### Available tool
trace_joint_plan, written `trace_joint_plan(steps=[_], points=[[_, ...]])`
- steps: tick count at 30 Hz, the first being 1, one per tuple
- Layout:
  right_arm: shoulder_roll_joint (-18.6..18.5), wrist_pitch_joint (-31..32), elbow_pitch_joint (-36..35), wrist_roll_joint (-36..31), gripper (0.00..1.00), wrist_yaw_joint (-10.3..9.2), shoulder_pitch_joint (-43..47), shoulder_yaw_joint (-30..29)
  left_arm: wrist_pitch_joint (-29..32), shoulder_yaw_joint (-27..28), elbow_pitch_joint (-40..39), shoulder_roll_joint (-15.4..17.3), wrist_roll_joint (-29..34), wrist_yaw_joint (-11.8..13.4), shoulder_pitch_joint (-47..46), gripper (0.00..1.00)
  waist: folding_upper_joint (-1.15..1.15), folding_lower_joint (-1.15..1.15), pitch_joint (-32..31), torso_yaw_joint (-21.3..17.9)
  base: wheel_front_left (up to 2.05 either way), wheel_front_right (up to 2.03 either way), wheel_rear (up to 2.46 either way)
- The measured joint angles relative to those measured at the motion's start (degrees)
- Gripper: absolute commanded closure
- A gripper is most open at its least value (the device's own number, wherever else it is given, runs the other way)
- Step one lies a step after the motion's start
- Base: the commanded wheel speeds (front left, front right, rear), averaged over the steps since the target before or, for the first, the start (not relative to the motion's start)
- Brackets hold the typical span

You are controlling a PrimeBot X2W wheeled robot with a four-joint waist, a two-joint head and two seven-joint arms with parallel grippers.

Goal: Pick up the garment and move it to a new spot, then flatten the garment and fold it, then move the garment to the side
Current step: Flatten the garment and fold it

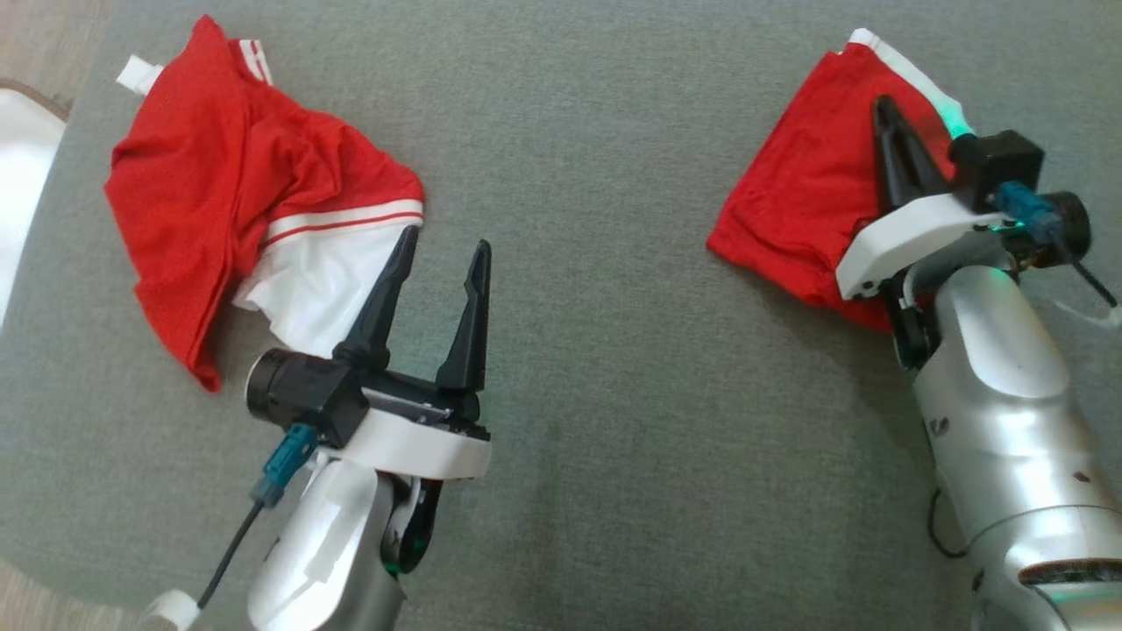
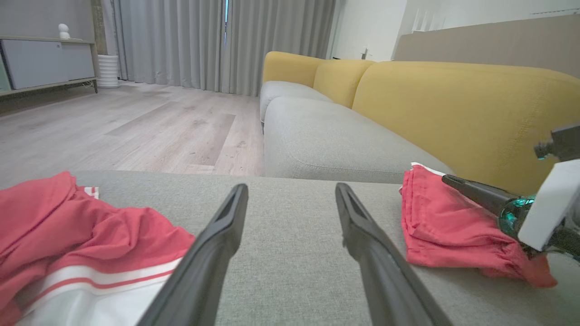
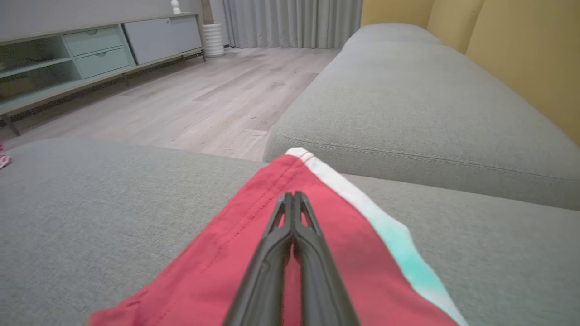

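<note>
- Head view: the left gripper [image 1: 445,238] is hovering with its fingers spread wide and empty, tips just beside the white panel of the crumpled garment [image 1: 219,175], which is lying at the far left corner of the grey cushion [image 1: 570,307].
- The right gripper [image 1: 882,105] is closed tight, its fingers lying on the folded garment [image 1: 806,193] near the far right edge. It seems to be pressing rather than pinching.
- Left wrist view: the fingers are framing bare cushion. For a clean pick I'd be steering left and down onto a raised fold, not the flat hem.
- The yellow backrest [image 2: 453,113] is closing off the right side. The wide middle strip is lying open for spreading out.
- Right wrist view: the tips are sitting together over red cloth, the cushion's far edge is running just beyond, and the floor [image 3: 204,90] is waiting past it, so any push should be going sideways, not forward.
</note>
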Motion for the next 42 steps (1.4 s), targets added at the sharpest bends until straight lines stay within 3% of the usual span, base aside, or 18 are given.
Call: trace_joint_plan(steps=[11,20,30,42], points=[[-0.2,-0.01,10.81,-2.56,1.0,0.0,-4.83,1.16,0.0,-0.38,-0.29,0.0,-0.6,0.44,-0.02,0.0,0.0,0.0,2.42,2.69,0.0,0.0,0.0],[-0.42,-0.09,15.17,1.46,1.0,0.0,-6.8,9.85,0.0,-0.25,-0.26,0.0,-0.78,0.69,-0.04,0.0,0.0,0.0,2.29,2.12,0.0,0.0,0.0],[-0.25,-0.01,-0.49,10.79,1.0,0.0,-1.41,14.02,-0.01,2.5,-0.27,-0.02,0.33,0.93,0.01,0.0,0.0,0.0,-0.78,-2.94,0.0,0.0,0.0],[0.03,-0.01,-17.94,6.55,1.0,0.0,14.4,2.9,0.0,6.09,-0.31,-0.02,1.93,0.41,3.63,0.0,0.0,0.0,-7.7,-10.69,0.0,0.0,0.0]])
